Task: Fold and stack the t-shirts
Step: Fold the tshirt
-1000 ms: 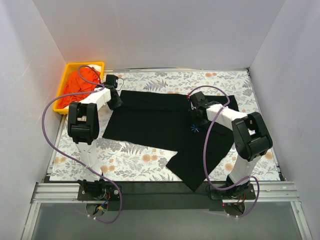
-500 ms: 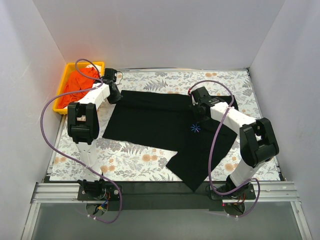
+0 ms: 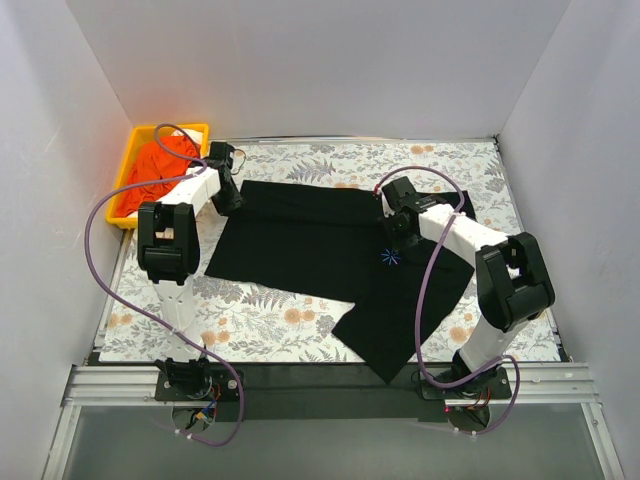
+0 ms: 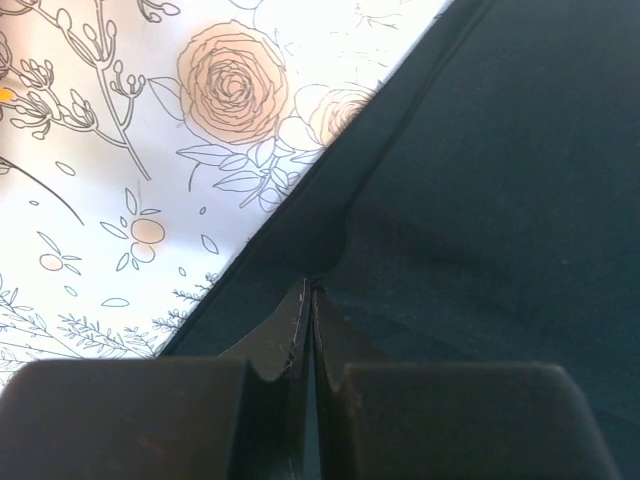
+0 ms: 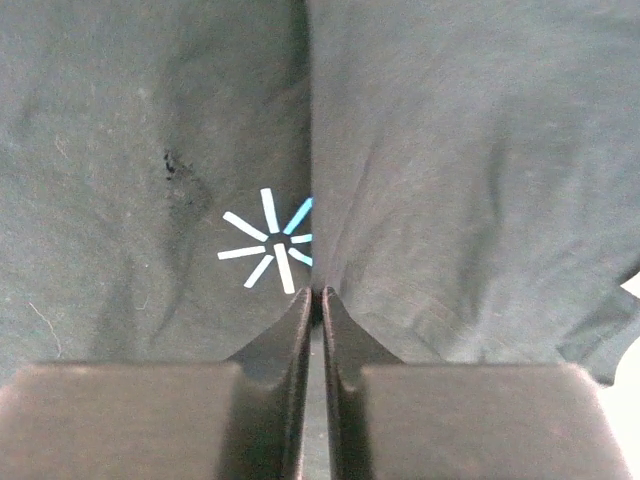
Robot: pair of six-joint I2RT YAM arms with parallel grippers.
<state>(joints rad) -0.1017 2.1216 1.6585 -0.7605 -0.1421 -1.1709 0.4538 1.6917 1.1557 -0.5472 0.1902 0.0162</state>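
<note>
1. The black t-shirt lies spread flat across the middle of the flower-patterned table. One lobe runs out toward the near right and reaches close to the table's near edge.
2. My left gripper sits at the far-left corner of the shirt, right at the hem where black cloth meets the floral surface. Its fingers are pressed together. A short pucker of the hem rises into the tips, so it is pinching the cloth edge.
3. My right gripper is down on the right half of the shirt, well inside its outline. Its fingers are pressed together too. A long crease runs from the tips away across the cloth, so a ridge of shirt is caught between them.
4. The starburst print, white and blue, lies just to the left of the right fingertips in the wrist view. In the top view it shows just near of that gripper.
5. A yellow tray stands at the far-left corner, off the shirt, with orange cloth heaped inside. I cannot tell what garment that is.
</note>
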